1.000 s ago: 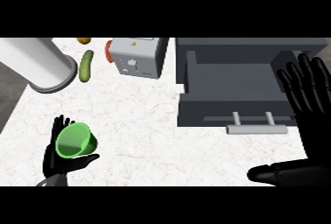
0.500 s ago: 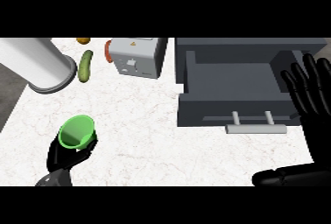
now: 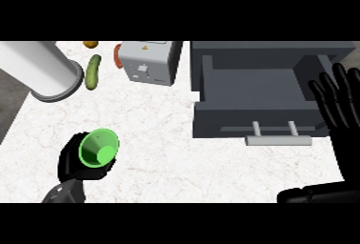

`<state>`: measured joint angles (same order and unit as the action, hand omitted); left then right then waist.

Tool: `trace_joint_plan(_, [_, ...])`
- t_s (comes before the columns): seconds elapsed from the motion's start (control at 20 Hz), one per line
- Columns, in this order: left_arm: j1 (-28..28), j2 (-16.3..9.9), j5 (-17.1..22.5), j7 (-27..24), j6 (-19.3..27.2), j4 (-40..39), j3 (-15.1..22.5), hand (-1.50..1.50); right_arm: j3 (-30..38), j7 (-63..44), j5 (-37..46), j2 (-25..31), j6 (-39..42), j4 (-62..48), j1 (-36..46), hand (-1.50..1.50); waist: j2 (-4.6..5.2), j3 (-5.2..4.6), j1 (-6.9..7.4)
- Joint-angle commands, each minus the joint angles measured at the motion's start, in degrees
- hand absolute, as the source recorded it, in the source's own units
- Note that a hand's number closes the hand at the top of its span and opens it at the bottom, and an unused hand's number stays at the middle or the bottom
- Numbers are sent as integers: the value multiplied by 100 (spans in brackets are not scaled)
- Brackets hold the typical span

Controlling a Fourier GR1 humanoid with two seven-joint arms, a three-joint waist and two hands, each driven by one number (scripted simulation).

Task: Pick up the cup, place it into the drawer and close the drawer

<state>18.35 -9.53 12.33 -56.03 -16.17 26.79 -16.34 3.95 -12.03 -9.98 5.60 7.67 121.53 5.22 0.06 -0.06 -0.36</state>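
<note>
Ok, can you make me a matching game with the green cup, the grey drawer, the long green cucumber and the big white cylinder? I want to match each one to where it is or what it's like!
Things:
1. green plastic cup
2. grey box-shaped drawer
3. long green cucumber
4. big white cylinder

Places or states:
A. standing at the counter's far left corner
B. pulled open, nothing showing inside
C. held in the black left hand
D. lying between the white cylinder and the small grey appliance

Pairs: 1-C, 2-B, 3-D, 4-A

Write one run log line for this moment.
left hand: holds cup | drawer: open, no cup inside | right hand: open
</note>
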Motion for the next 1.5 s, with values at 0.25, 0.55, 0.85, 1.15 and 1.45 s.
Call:
trace_joint_plan(0.25, [231, 306, -14, -385, 213, 585, 148, 150, 54, 79, 0, 35, 45, -188, 122, -150, -9, 7, 40])
trace_joint_plan(0.55, [-137, 381, 57, 93, -140, 1771, 522, 150, -81, 291, 151, -93, 53, -176, -179, -150, -28, 14, 92])
trace_joint_plan(0.85, [-156, 373, 235, 1460, 36, 3430, 910, 150, 51, -193, -185, 18, 59, 293, -249, -150, -38, 12, 62])
trace_joint_plan(1.15, [22, 831, 397, 2779, 667, 4795, 1298, 150, -49, 479, 134, -148, 109, -36, -471, -150, -21, 10, 43])
trace_joint_plan(1.45, [466, 947, 295, 3437, 1440, 5312, 1535, 150, 102, 210, -48, -28, 99, -15, -240, -150, -11, 7, 18])
